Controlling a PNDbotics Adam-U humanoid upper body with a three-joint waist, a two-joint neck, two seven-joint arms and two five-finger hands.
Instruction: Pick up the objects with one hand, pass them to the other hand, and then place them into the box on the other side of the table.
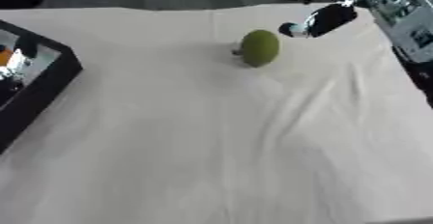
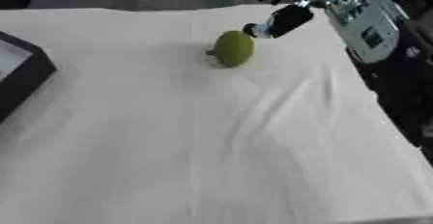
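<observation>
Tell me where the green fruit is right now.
The green fruit lies on the white cloth, far and right of centre, just left of the right hand.

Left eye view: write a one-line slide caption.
Right hand reaches toward a green fruit on the white-clothed table.

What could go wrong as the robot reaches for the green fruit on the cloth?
The round green fruit rests free on the wrinkled white cloth; a nudge from the right hand could roll it away. The black box sits at the far left edge, so a long handover carry risks a drop.
</observation>
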